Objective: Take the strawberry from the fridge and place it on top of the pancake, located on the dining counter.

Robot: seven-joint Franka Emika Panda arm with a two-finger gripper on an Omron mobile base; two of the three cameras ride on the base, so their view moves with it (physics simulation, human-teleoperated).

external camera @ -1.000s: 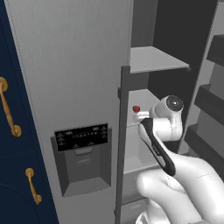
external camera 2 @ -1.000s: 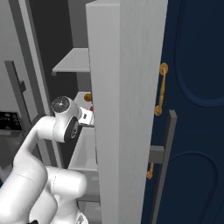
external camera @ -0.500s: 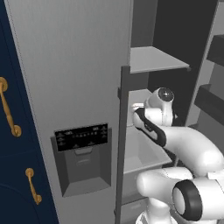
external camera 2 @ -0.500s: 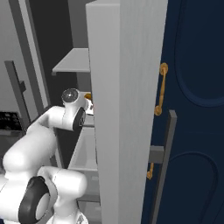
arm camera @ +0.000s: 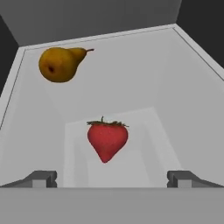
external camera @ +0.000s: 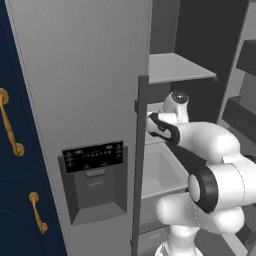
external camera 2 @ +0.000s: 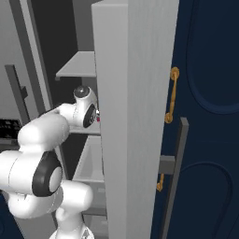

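The strawberry, red with a green top, lies on the white fridge shelf just ahead of my gripper. It sits between the lines of the two fingertips, which stand wide apart and touch nothing, so the gripper is open. In the right base view a red speck of the strawberry shows beside my wrist. The grey steel fridge stands with one door open and my arm reaching inside at mid height. The pancake and the dining counter are out of view.
A yellow-brown pear lies farther back on the same shelf, to the left. Another shelf hangs above my hand and a white drawer sits below. The open door's edge is close to my arm. Navy cabinets with gold handles flank the fridge.
My arm has stretched farther into the fridge, bringing the hand in over the shelf toward the strawberry. The jaws have stayed wide open.
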